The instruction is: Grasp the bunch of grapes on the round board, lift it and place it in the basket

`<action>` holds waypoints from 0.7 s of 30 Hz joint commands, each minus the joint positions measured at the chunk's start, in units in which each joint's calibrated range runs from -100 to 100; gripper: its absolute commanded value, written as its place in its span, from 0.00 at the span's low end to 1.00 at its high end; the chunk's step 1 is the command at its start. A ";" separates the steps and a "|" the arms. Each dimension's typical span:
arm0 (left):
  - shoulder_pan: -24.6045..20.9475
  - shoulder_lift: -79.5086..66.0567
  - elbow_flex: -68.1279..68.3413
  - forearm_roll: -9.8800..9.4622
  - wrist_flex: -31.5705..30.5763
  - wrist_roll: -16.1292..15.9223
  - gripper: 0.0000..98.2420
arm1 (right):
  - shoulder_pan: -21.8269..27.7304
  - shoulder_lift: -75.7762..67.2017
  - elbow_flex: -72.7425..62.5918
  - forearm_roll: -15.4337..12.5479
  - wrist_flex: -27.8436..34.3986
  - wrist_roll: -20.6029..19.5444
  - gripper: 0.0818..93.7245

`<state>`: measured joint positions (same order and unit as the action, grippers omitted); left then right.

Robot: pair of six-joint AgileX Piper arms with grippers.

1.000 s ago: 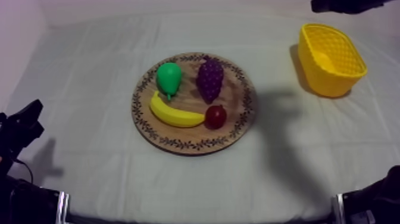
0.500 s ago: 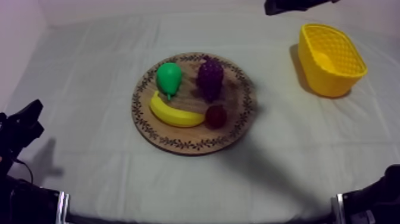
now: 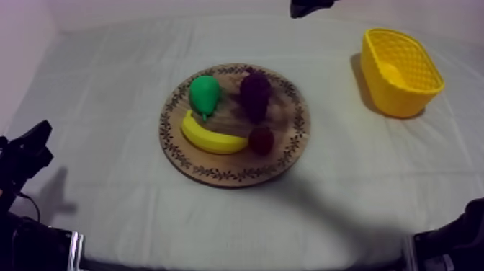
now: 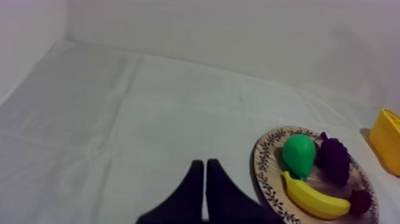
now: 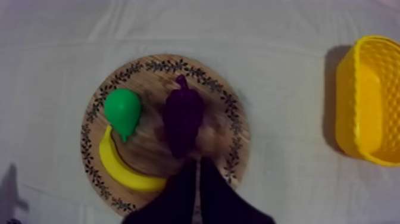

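Note:
The purple bunch of grapes (image 3: 255, 94) lies on the round wooden board (image 3: 288, 155), beside a green pear (image 3: 204, 92), a banana (image 3: 212, 137) and a small red fruit (image 3: 261, 140). The yellow basket (image 3: 400, 70) stands at the far right. My right arm (image 3: 308, 7) comes in high at the back. In the right wrist view my right gripper (image 5: 196, 164) is shut on nothing and hovers over the board, its tips just short of the grapes (image 5: 183, 119). My left gripper (image 4: 205, 170) is shut, low at the left, well clear of the board (image 4: 262, 161).
The basket (image 5: 366, 107) stands a short way right of the board, with bare cloth between them. The arm's shadow falls across the board and the cloth in front of it. The left arm (image 3: 25, 155) rests at the table's near left.
My right arm has moved left along the back, from over the basket to behind the board. Its shadow now darkens the fruit. The left arm and the fruit have not moved.

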<state>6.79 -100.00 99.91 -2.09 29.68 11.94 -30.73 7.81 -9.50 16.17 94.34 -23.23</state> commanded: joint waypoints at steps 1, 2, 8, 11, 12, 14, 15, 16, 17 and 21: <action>-0.02 0.00 -0.02 0.01 -0.02 0.00 0.00 | 0.04 1.97 -2.20 -0.43 1.17 0.00 0.00; -0.02 0.00 -0.02 0.01 -0.02 0.00 0.00 | 0.06 2.70 -2.87 -0.65 1.60 0.00 0.00; -0.02 0.00 -0.02 0.01 -0.02 0.00 0.00 | 0.04 6.81 -5.54 -2.09 3.17 0.05 0.00; -0.02 0.00 -0.02 0.01 -0.02 0.00 0.00 | -0.02 8.85 -6.12 -2.69 3.43 0.00 0.00; -0.02 0.00 -0.02 0.01 -0.02 0.00 0.00 | -0.03 9.56 -6.19 -2.85 3.47 -0.04 0.00; -0.02 0.00 -0.02 0.01 -0.02 0.00 0.00 | -0.04 10.81 -5.93 -3.06 3.52 -0.19 0.00; -0.02 0.00 -0.02 0.01 -0.02 0.00 0.00 | -0.04 11.34 -5.69 -3.10 3.46 -0.32 0.00; -0.02 0.00 -0.02 0.01 -0.02 0.00 0.00 | -0.04 11.83 -5.51 -3.13 3.37 -0.43 0.00; -0.02 0.00 -0.02 0.01 -0.02 0.00 0.00 | -0.04 12.31 -5.40 -3.17 3.31 -0.50 0.00; -0.02 0.00 -0.02 0.01 -0.02 0.00 0.00 | -0.16 13.91 -5.45 -3.31 3.17 -0.56 0.00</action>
<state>6.79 -100.00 99.91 -2.09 29.68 11.94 -30.81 21.47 -14.89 12.89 97.53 -23.74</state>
